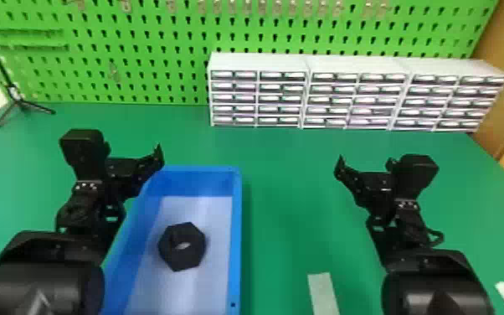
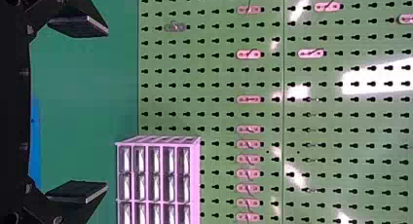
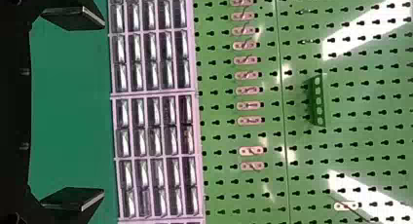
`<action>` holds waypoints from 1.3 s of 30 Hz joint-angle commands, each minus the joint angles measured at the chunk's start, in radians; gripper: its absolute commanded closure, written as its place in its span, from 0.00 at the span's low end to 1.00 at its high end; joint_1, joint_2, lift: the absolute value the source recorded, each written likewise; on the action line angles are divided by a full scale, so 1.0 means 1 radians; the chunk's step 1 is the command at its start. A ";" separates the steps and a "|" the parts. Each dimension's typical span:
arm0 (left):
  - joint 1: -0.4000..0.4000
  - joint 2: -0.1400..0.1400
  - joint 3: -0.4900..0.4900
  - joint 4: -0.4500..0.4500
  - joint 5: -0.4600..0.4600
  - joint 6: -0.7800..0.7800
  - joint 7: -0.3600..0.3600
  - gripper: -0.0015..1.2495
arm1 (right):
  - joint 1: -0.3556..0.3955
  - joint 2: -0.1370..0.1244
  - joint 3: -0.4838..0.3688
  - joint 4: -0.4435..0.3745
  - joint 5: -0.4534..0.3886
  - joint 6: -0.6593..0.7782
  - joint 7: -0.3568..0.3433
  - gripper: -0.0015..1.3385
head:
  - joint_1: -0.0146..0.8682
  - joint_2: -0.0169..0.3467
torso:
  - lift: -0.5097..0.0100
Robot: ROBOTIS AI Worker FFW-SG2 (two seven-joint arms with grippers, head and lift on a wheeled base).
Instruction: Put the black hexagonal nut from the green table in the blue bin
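The black hexagonal nut point(image 1: 182, 246) lies flat on the pale floor of the blue bin point(image 1: 237, 234). At the bin's far left corner is my left gripper point(image 1: 140, 169), beyond the nut and to its left, with one finger hidden in the head view. In the left wrist view my left gripper point(image 2: 106, 109) is open, its two fingers wide apart with nothing between them. Over the green table point(image 1: 289, 188), well to the right of the bin, is my right gripper point(image 1: 358, 182). The right wrist view shows my right gripper point(image 3: 103, 107) open and holding nothing.
White drawer cabinets point(image 1: 259, 63) stand along the back right, before a green pegboard point(image 1: 155, 63). A small black tripod point(image 1: 21, 101) is at the back left. A pale strip point(image 1: 323, 293) lies on the table between the bin and my right arm.
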 commanded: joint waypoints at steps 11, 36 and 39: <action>-0.001 0.000 0.002 0.000 0.005 0.001 0.000 0.13 | 0.002 0.002 -0.004 -0.005 0.000 0.003 0.000 0.07 | 0.79 0.12 | 0.80; -0.002 0.000 0.003 0.000 0.006 -0.001 0.000 0.13 | 0.000 -0.002 -0.002 -0.007 0.000 0.008 0.000 0.07 | 0.79 0.12 | 0.80; -0.002 0.000 0.003 0.000 0.006 -0.001 0.000 0.13 | 0.000 -0.002 -0.001 -0.007 -0.002 0.008 0.000 0.07 | 0.79 0.12 | 0.80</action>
